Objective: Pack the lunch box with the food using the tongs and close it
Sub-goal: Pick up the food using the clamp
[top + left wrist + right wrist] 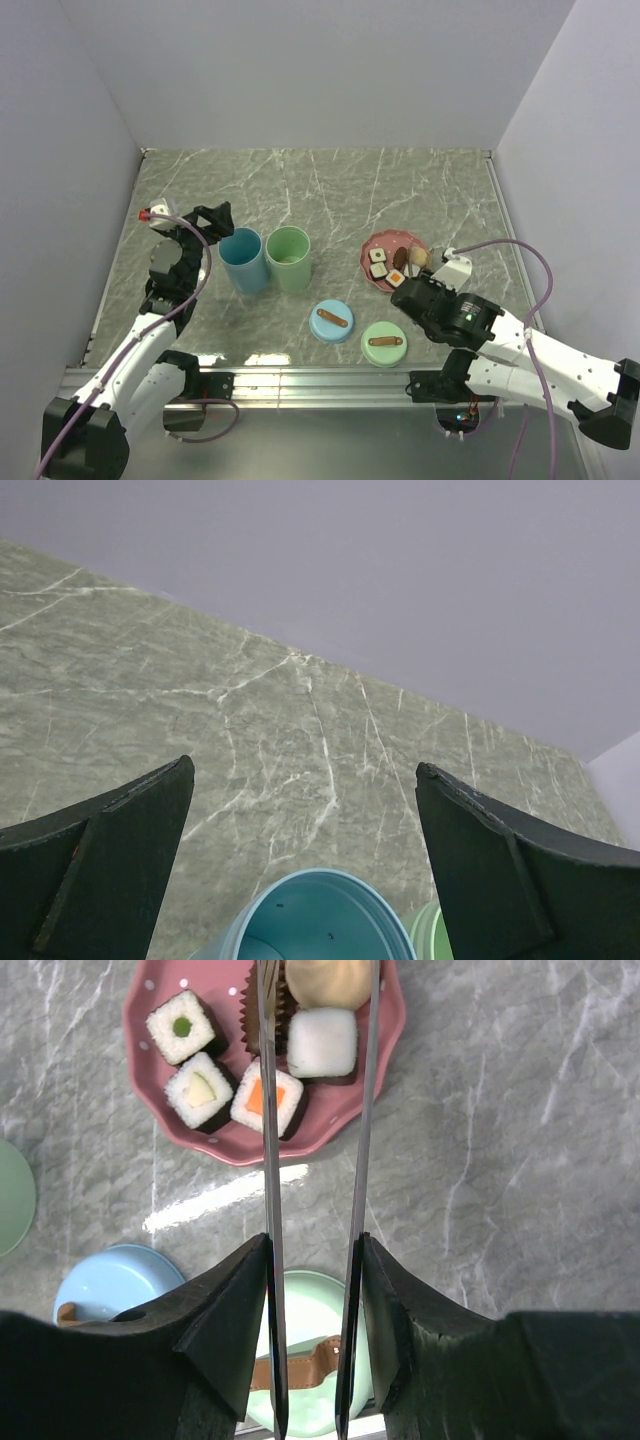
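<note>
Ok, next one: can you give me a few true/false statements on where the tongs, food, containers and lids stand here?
1. The right gripper is closed on the tongs, which point toward the pink plate. True.
2. The blue container has its lid on. False: it stands open, and the blue lid lies on the table beside the green lid.
3. The left gripper is open and holds nothing. True.
4. The food is packed in the green container. False: the pieces sit on the pink plate.
</note>
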Controlling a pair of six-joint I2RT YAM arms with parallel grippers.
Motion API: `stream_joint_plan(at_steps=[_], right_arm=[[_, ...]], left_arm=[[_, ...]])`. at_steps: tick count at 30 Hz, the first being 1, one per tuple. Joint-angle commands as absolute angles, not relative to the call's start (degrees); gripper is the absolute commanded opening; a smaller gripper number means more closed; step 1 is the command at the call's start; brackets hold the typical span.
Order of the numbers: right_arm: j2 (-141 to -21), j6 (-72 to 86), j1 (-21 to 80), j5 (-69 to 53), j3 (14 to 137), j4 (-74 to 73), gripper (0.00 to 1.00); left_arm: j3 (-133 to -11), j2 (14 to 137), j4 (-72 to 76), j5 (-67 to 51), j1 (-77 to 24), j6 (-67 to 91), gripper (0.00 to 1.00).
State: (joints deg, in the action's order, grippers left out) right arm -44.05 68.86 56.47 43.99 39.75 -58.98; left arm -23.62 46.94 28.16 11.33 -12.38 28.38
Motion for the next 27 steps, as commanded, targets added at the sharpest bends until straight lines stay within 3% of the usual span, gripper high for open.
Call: stream_joint_plan(at_steps=[1,18,27], right_arm=[[-43.42,67.50,55.99,45.18,39.64,-55.20,0.48],[-44.82,61.53,49.92,39.29,37.27,-50.19,0.46],[-48.59,59.42,49.75,38.23,38.32,-47.99,0.20]], left_arm=[[-23.12,45.26,29.36,10.46,-12.04,29.35,0.99],[-22.76,43.95,29.27,10.81,-12.04,29.36,0.99],[-22.68,43.68,28.83,10.72,-12.04,29.44,0.99]])
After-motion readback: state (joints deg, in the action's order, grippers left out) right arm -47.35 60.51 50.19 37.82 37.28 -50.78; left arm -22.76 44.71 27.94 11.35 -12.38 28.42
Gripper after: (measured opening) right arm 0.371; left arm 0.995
